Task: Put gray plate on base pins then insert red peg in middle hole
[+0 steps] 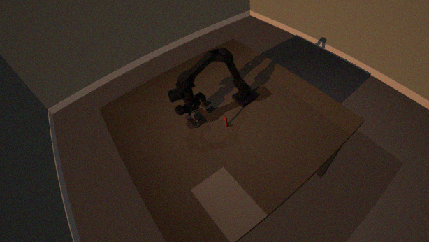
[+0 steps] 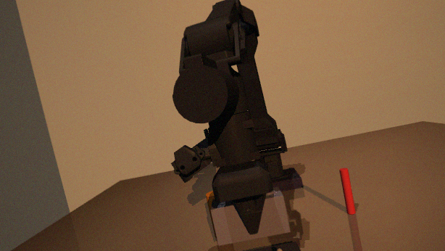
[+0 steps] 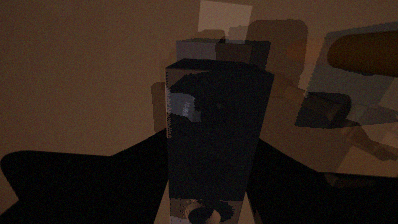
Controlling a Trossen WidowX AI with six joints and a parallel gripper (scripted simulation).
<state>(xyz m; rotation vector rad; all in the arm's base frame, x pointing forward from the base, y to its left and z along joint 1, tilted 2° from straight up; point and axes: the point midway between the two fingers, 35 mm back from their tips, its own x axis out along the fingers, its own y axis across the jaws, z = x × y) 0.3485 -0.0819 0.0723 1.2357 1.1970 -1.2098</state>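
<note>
My gripper is shut on the gray plate, with a finger on either side. A round hole shows near the plate's lower end in the wrist view. The dark base shows partly, just below the plate in the exterior view and just past its far edge in the wrist view. The plate hides the rest, and its pins cannot be made out clearly. The red peg stands upright on the table, to the right of the gripper, and is out of the wrist view.
An orange cylinder stands close beside the held plate, partly hidden behind it in the exterior view. A pale rectangle lies at the front of the brown table. The arm's base stands behind the red peg.
</note>
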